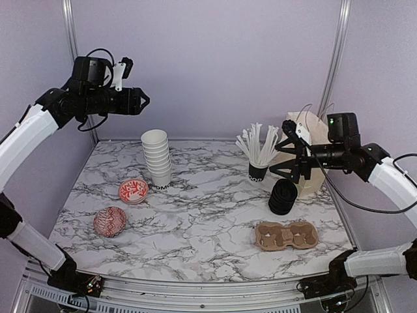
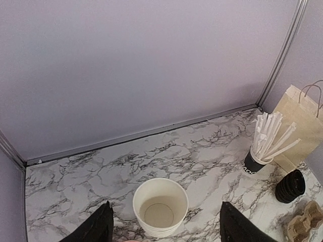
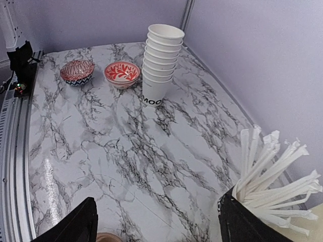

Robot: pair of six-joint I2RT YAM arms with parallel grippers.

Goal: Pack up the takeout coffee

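No lidded white coffee cup shows in any view. A stack of lidless white cups [image 1: 157, 160] stands at the back centre-left; it also shows in the left wrist view [image 2: 160, 206] and the right wrist view [image 3: 160, 65]. A stack of black lids [image 1: 283, 197] sits on the right, with a brown cardboard cup carrier [image 1: 287, 235] in front of it. My left gripper [image 1: 144, 101] is open and empty, held high above the back left [image 2: 165, 204]. My right gripper [image 1: 281, 160] is open and empty, beside the black cup of stirrers [image 1: 258, 156], above the table [image 3: 156, 201].
A brown paper bag [image 1: 311, 156] stands at the back right behind my right gripper. A red patterned bowl [image 1: 133, 190] and a second patterned bowl [image 1: 109, 222] lie at the left. The marble table [image 1: 208, 215] is walled at the back and sides.
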